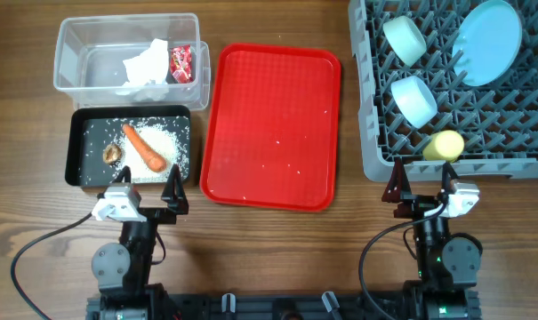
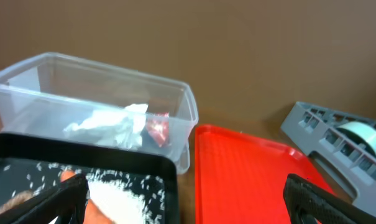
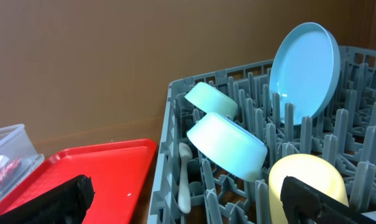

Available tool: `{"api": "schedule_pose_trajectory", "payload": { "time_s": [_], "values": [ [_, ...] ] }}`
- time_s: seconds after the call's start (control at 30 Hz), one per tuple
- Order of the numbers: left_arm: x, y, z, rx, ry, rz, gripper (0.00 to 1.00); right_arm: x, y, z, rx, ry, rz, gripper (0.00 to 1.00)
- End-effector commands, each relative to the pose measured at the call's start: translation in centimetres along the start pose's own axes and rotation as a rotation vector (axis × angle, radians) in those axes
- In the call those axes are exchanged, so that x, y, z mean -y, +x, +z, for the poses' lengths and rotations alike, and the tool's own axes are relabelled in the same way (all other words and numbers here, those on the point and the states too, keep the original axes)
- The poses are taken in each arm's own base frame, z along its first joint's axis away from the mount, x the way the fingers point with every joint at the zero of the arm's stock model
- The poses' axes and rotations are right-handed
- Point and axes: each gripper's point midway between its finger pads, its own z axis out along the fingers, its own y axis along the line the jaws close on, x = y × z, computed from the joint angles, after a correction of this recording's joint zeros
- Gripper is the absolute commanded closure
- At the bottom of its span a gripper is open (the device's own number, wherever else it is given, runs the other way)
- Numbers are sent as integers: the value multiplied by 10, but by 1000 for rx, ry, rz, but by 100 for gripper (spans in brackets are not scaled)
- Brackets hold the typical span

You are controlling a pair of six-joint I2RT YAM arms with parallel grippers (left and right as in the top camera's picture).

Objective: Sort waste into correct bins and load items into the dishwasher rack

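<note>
Overhead, carrot (image 1: 144, 148) in black tub (image 1: 74, 149), plate (image 1: 487, 42) in rack (image 1: 517, 135)

1. the overhead view is bright and even, lit softly from above; the red tray (image 1: 269, 124) and the grey rack (image 1: 372, 164) cast only short, faint shadows along their edges.
2. the tray shows a mild sheen, with no hard glare.
3. the left wrist view is soft overall: the black tub (image 2: 82, 158) and rice (image 2: 116, 199) near the lens are smeared, and the left gripper's fingers (image 2: 45, 202) are dark blurs.
4. the clear tub (image 2: 113, 68) catches pale highlights on its rim.
5. the right wrist view is sharper: the plate (image 3: 302, 68) is crisp, while the yellow cup (image 3: 306, 180) up close looks soft and slightly washed out.
</note>
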Motion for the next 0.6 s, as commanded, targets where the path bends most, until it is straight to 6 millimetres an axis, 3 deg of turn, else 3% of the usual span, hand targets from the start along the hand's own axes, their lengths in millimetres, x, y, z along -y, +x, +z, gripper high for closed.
{"api": "schedule_pose_trajectory", "payload": {
  "time_s": [0.0,0.57],
  "values": [
    [-1,12,0,-34,-23,-11,0,-2,-1,0,6,-14,12,0],
    [5,15,0,-44,1,-10,0,-2,-1,0,6,-14,12,0]
  ]
}}
